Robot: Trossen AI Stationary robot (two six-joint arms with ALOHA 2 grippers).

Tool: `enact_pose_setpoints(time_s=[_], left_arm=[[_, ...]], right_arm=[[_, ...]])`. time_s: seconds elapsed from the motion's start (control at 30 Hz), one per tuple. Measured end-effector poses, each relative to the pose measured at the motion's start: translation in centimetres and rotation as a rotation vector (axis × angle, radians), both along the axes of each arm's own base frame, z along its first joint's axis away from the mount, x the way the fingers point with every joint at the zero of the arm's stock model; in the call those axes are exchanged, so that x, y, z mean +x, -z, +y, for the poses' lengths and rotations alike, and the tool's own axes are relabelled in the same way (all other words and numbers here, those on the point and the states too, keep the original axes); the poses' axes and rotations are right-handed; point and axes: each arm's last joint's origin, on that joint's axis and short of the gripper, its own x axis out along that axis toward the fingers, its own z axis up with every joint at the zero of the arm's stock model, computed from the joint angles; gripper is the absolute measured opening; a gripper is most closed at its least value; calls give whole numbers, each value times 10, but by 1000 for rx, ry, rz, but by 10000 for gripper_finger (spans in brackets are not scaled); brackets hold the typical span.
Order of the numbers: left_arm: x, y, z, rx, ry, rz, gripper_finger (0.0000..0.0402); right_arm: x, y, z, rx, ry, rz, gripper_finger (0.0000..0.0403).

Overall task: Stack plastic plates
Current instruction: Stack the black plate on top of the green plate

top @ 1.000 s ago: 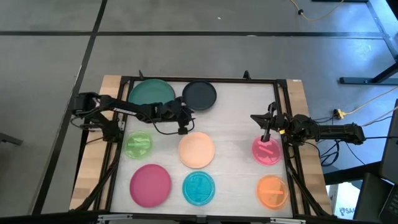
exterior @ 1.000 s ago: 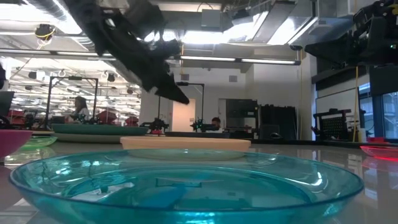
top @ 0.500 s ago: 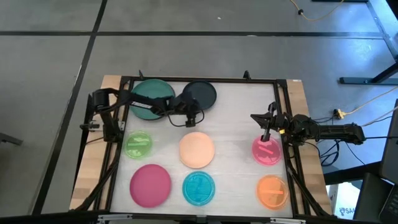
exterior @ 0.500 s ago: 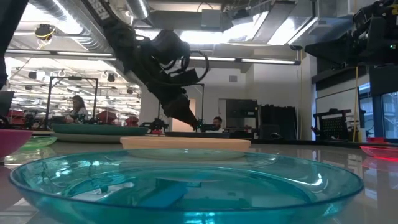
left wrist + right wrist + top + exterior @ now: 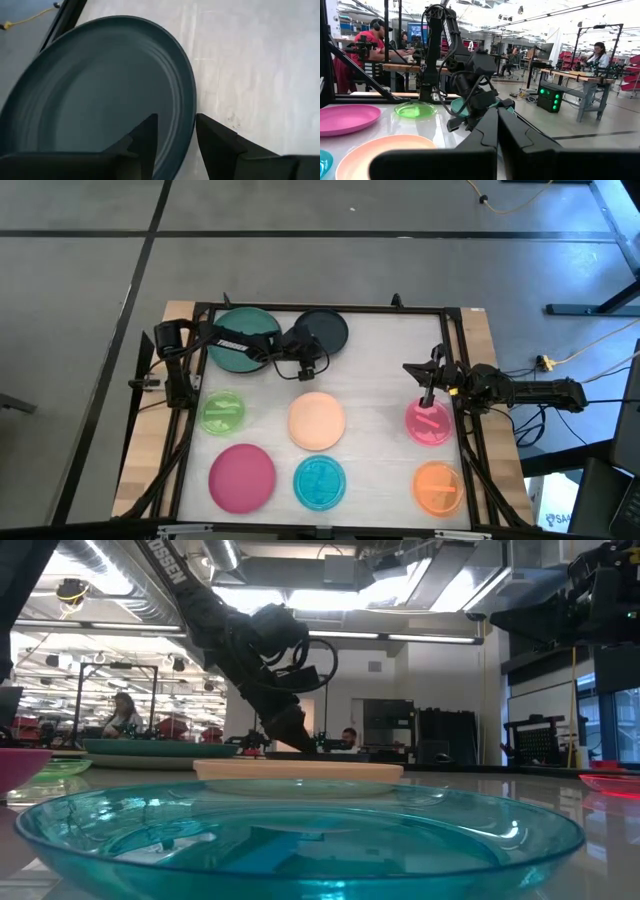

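Note:
Eight plates lie flat on the white table; no grey one shows. Teal green [image 5: 240, 336] and navy [image 5: 322, 330] sit at the far edge. Light green [image 5: 222, 412] and peach [image 5: 317, 421] are mid-table. Magenta [image 5: 242, 477], cyan [image 5: 320, 482] and orange [image 5: 438, 487] are near, and pink [image 5: 430, 423] is at the right. My left gripper [image 5: 311, 366] is open and low at the navy plate's near rim [image 5: 189, 120], with one finger [image 5: 146, 137] over the dish and the other [image 5: 216, 145] outside. My right gripper [image 5: 497, 125] is shut and hovers over the pink plate's far edge.
A black frame [image 5: 320, 309] runs round the table, with wooden edges outside it. Bare white surface lies between the navy plate and my right arm [image 5: 510, 392]. In the low view the cyan plate [image 5: 300, 835] fills the foreground. People sit at benches in the room behind.
My left gripper has moved from above the peach plate's far-left side toward the far edge and the right. It has come down to the navy plate's near rim. The plates and my right arm have stayed put.

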Motion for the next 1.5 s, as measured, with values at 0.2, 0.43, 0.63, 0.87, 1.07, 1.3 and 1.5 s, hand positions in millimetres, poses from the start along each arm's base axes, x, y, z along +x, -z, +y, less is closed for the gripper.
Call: enact_pose_setpoints(time_s=[0.2, 0.43, 0.63, 0.87, 1.07, 1.3, 1.5], left_arm=[[-1, 6, -1, -25, 23, 31, 96], [-1, 10, -1, -10, 43, 50, 66], [-1, 9, -1, -9, 43, 49, 22], [2, 3, -6, 15, 49, 28, 13], [1, -27, -24, 131, 25, -2, 16], [-15, -70, -44, 177, 2, -27, 17], [-43, -91, -52, 137, -108, 46, 17]], right_arm=[[0, 0, 0, 0, 0, 2, 5], [0, 1, 0, 0, 0, 6, 5], [0, 1, 0, 0, -1, 6, 5], [0, 1, 0, 0, 0, 6, 5], [0, 1, 0, 0, 0, 5, 5], [0, 1, 0, 0, -1, 7, 5], [0, 1, 0, 0, 0, 13, 5]])
